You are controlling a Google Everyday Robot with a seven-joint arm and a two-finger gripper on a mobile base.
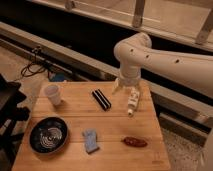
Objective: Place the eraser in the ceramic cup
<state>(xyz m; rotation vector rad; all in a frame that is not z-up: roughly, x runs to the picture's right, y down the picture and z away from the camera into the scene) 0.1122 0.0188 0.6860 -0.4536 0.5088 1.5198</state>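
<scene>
Camera view: gripper points down over table at 2 o'clock; open or closed, can't tell. Eraser lies flat at 12 o'clock, near gripper, not touching. Ceramic cup upright at 10 o'clock. Dark bowl at 8, blue sponge at 6, brown obj at 4.

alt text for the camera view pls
The gripper hangs over the far right of the wooden table, beside the black eraser; the white ceramic cup stands at far left. In front sit a dark bowl, a blue item and a brown oblong item.
</scene>
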